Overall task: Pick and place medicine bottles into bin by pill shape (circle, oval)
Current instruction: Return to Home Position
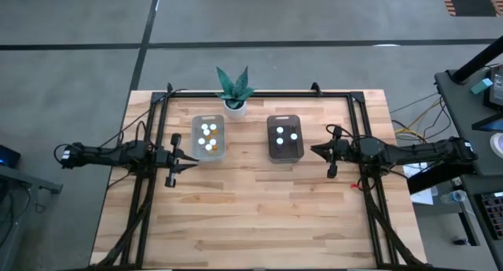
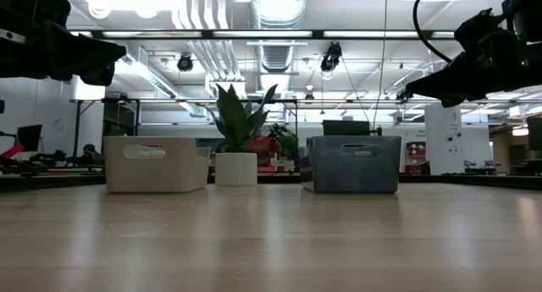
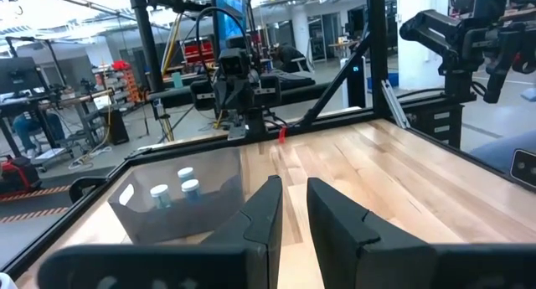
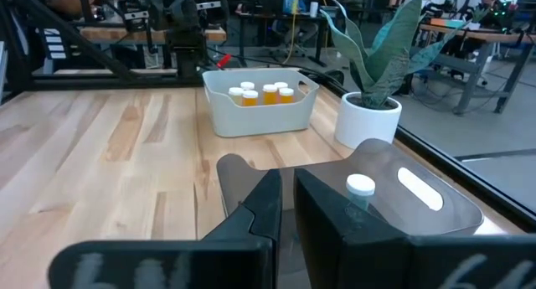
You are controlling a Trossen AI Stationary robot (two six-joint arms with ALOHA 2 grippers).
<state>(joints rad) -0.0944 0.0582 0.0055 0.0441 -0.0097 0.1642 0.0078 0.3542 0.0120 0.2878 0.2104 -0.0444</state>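
The pale clear bin (image 1: 208,137) holds several medicine bottles (image 1: 208,136) with white caps, some with orange bodies (image 4: 264,94), standing on its floor. To its right, the dark smoky bin (image 1: 284,137) holds three white-capped bottles (image 1: 286,135), also seen in the left wrist view (image 3: 174,188). My left gripper (image 1: 194,155) hovers level at the clear bin's near left corner, shut and empty (image 3: 293,193). My right gripper (image 1: 314,151) hovers level just right of the dark bin, shut and empty (image 4: 286,178). Both bins rest flat on the table.
A green plant in a white pot (image 1: 234,93) stands at the far edge between the bins. A black frame (image 1: 259,93) runs along the table's far side and down both sides. Bare wooden table top (image 1: 259,216) lies in front of the bins.
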